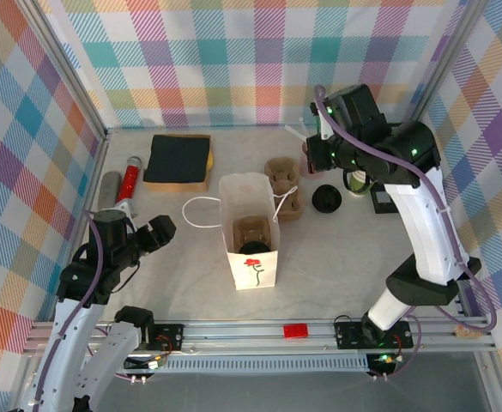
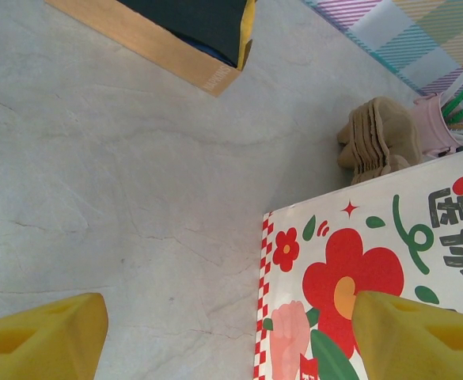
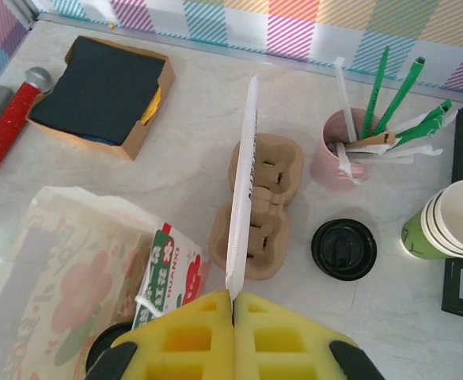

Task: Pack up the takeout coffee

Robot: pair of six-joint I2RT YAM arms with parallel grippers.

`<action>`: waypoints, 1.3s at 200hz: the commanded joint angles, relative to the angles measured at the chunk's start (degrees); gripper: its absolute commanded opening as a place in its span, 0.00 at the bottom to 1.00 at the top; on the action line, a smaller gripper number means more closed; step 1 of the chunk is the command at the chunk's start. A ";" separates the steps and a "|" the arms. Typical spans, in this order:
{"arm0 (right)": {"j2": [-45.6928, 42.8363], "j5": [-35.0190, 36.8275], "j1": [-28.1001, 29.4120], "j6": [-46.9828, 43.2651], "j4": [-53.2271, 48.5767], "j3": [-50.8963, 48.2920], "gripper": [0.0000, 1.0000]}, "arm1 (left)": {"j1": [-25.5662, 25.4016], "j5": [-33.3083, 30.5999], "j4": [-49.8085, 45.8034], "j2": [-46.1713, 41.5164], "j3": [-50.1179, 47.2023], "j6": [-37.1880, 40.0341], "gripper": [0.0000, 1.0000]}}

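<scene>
r. gripper (image 3: pixel 233 305) clamped on white paper-wrapped straw (image 3: pixel 243 182); l. gripper (image 2: pixel 229 336) jaws apart beside white flower-print paper bag (image 1: pixel 251 273). black-lidded takeout coffee cup (image 1: pixel 252 250) sits inside bag. lower straw vert. thru bag mouth.

White-black arms (image 1: pixel 422 215), yellow, perhaps foam, fingers (image 3: pixel 180 340)

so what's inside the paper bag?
A brown cup carrier with a black lid at its near end. Whatever sits below that lid is hidden by the bag walls.
</scene>
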 commanded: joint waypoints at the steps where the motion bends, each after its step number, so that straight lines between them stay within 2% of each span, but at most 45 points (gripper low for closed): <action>1: -1.57 -2.12 1.32 0.06 -2.27 1.80 0.00 | 0.96 -0.27 -1.00 -0.63 1.80 0.67 0.81; 118: -2.93 -14.42 3.87 -0.18 -5.90 1.81 0.00 | 0.96 -0.39 -1.18 -0.99 1.70 0.65 0.80; 260: -3.87 -16.46 6.75 0.63 -9.03 0.98 0.00 | 0.96 -0.01 -0.39 -0.53 1.87 0.55 0.80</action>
